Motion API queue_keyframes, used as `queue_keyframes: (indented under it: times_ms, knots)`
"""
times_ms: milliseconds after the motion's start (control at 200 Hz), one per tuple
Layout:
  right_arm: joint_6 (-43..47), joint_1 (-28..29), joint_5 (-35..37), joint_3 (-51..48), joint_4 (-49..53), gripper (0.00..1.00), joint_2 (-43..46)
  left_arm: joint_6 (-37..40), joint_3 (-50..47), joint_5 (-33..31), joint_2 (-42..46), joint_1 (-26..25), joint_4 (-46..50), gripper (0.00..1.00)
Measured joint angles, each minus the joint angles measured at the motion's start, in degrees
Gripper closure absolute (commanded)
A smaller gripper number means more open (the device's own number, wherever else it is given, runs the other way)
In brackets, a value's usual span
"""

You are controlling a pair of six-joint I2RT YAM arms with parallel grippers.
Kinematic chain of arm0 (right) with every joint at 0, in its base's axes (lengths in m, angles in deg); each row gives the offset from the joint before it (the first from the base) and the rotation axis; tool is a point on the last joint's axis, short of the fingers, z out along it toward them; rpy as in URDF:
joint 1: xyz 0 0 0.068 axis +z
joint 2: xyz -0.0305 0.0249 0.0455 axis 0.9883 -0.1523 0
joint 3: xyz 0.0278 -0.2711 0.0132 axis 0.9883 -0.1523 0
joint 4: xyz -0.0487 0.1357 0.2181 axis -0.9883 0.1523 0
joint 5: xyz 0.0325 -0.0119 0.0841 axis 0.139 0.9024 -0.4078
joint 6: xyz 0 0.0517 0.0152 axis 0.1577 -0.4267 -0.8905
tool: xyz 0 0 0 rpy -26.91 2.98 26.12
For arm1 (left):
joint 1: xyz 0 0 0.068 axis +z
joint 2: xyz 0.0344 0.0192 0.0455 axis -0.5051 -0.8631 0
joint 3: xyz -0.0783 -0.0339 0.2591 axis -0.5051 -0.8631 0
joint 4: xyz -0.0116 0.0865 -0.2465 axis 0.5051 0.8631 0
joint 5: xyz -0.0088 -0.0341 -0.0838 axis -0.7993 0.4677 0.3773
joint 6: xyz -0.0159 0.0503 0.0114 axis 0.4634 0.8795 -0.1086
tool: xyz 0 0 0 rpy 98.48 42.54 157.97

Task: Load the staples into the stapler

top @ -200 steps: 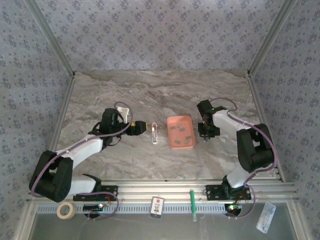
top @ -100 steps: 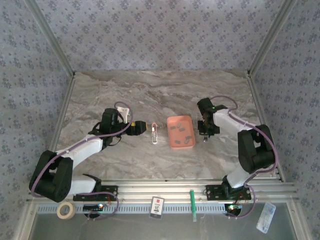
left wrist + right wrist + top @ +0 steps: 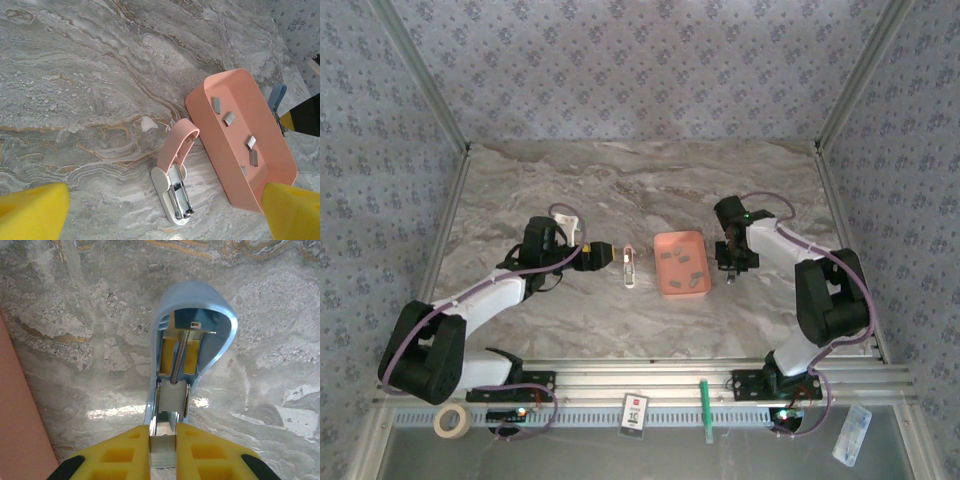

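Note:
A pale-blue stapler (image 3: 192,335) lies opened on the marble just right of the salmon tray, its spring and whitish-silver rail (image 3: 171,400) exposed; its blue tip (image 3: 276,96) pokes out past the tray. My right gripper (image 3: 163,450) (image 3: 732,266) is shut on a small silver staple strip (image 3: 163,452), which sits at the near end of that rail. Several more grey staples (image 3: 230,118) (image 3: 681,262) lie loose inside the tray. My left gripper (image 3: 165,207) (image 3: 611,255) hovers open to the left of the tray, nothing between its yellow fingers (image 3: 32,212).
The salmon-pink tray (image 3: 215,145) (image 3: 682,291) sits mid-table. A pink stapler with a whitish base (image 3: 172,175) (image 3: 629,268) lies opened a little left of the tray, just beyond my left gripper's fingertips. Tape roll (image 3: 451,420), green pen (image 3: 703,408) and a staple box (image 3: 636,412) rest beyond the front rail.

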Motion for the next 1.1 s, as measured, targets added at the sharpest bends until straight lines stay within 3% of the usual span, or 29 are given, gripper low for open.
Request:
queue_keyframes:
  times_ms: [1099]
  knots:
    - [-1.0,0.0,0.6,-0.2,0.4,0.83,0.5,0.0,0.0,0.0,0.0,0.0,0.0,0.02]
